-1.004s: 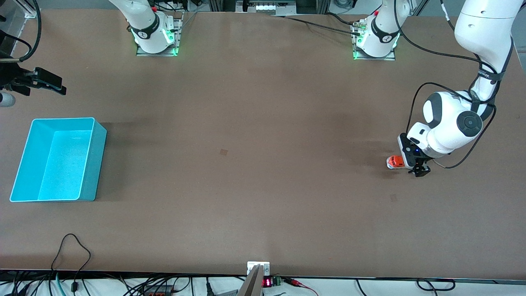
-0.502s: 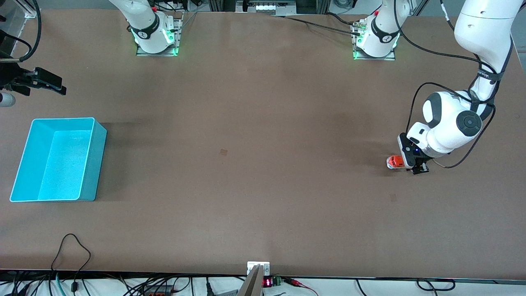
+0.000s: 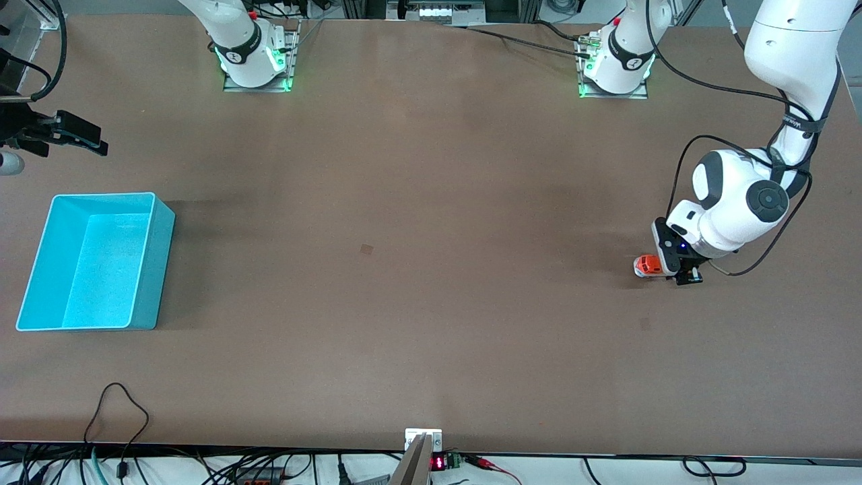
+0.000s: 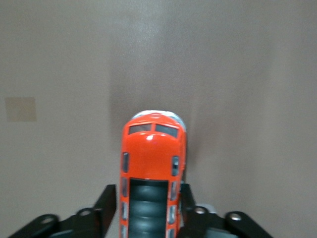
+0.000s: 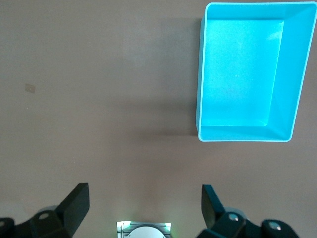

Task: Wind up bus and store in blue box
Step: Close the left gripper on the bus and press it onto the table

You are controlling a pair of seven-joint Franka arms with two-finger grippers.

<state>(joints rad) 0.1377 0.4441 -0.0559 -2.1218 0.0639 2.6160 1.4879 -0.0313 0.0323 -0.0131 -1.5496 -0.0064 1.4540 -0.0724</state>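
The small orange bus stands on the table at the left arm's end. My left gripper is down at table level around its rear half. In the left wrist view the bus lies lengthwise between the black fingers, which press against both of its sides; its white-grey front points away from the gripper. The blue box sits open and empty at the right arm's end. My right gripper waits in the air over that end of the table, open, with the blue box in its view.
Both arm bases stand along the table's back edge. A small tape patch marks the middle of the table. A loose black cable lies near the front edge.
The left gripper's fingers have closed in from wide open onto the sides of the bus. The bus and the right arm have stayed where they were.
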